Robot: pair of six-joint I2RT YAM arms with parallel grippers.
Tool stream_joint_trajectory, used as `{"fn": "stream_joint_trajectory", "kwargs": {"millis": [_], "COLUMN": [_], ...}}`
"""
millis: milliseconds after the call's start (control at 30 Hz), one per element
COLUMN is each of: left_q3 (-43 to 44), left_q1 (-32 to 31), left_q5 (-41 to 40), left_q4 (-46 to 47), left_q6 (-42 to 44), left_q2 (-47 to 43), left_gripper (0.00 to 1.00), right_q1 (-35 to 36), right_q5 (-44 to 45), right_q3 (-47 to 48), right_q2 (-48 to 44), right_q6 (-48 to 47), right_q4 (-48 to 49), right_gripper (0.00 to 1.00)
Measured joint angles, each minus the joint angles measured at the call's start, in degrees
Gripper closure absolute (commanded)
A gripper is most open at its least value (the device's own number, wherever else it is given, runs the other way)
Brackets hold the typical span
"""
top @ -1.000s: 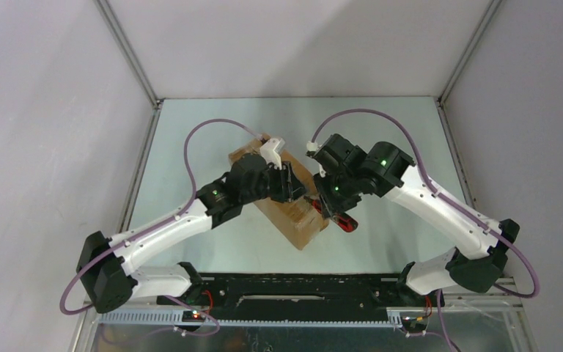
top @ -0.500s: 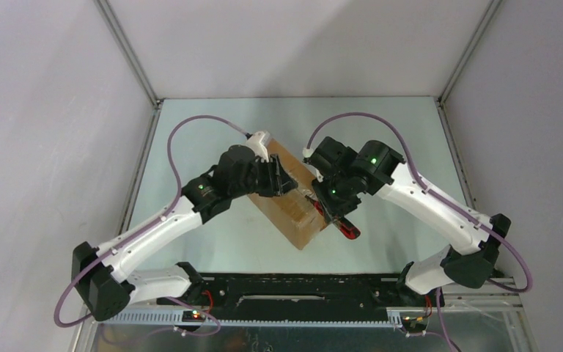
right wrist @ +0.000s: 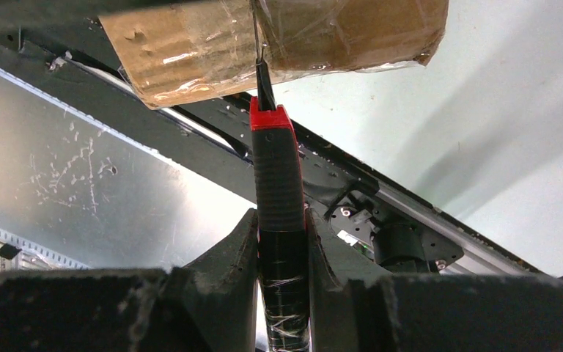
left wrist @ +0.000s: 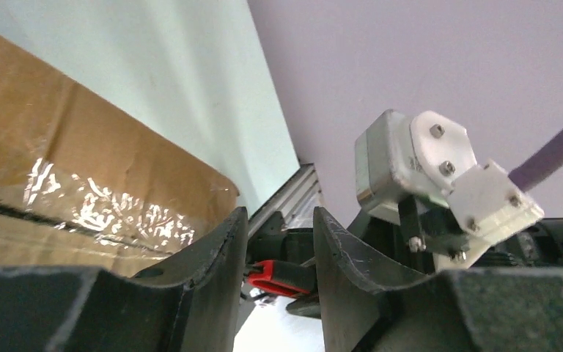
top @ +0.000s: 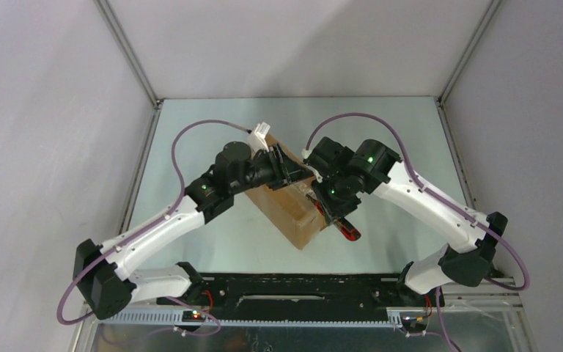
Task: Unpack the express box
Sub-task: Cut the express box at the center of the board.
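Note:
The express box (top: 291, 210) is a brown cardboard carton lying slantwise mid-table, with glossy clear tape along its seam (left wrist: 95, 209). My left gripper (top: 291, 167) hovers over the box's far end. In the left wrist view its jaws (left wrist: 278, 246) stand open with nothing between them, and the box (left wrist: 81, 169) lies beside the left finger. My right gripper (top: 325, 207) is at the box's right side, shut (right wrist: 282, 238) on a red and black knife (right wrist: 275, 176). The knife's thin blade (right wrist: 262, 70) touches the taped seam at the box's end (right wrist: 337, 29).
The pale green table (top: 190, 242) is bounded by metal rails (top: 138, 176) and grey walls. A black base bar (top: 300, 282) runs along the near edge. Purple cables (top: 190, 139) arch over both arms.
My left gripper has swung toward the box's far end and turned. The right gripper with the knife shifted slightly nearer along the box's side and stays shut.

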Motion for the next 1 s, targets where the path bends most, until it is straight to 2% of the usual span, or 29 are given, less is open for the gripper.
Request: {"fn": "stream_joint_trajectory", "kwargs": {"millis": [167,400,500,600,733,1000], "left_q3": [-1.1,-1.2,-1.2,-2.2,-5.1,-7.5], "left_q1": [-1.7,-6.4,-7.1,-8.0,-8.2,-10.6], "left_q5": [1.2,1.3,-0.8,-4.0,-7.9,-17.6], "left_q4": [5.2,2.5,1.4,1.3,4.8,10.2], "left_q6": [-4.4,-2.7,-0.1,2.4,3.7,5.2], "left_q2": [3.3,7.2,7.0,7.0,6.9,8.4], "left_gripper": [0.6,0.66,0.82,0.87,0.99,1.0], "right_q1": [0.0,0.0,-0.2,-0.3,-0.8,-2.8], "right_q5": [0.0,-0.5,-0.8,-0.9,-1.1,-1.1], "right_q3": [0.0,0.0,0.0,0.0,0.9,3.6], "right_q2": [0.2,0.8,1.0,1.2,1.7,2.0], "right_q6": [0.0,-0.8,-0.9,-0.9,-0.8,1.0], "right_q4": [-0.2,-0.9,-0.7,-0.7,-1.0,-1.3], "right_gripper": [1.0,1.0,1.0,1.0,1.0,1.0]}}
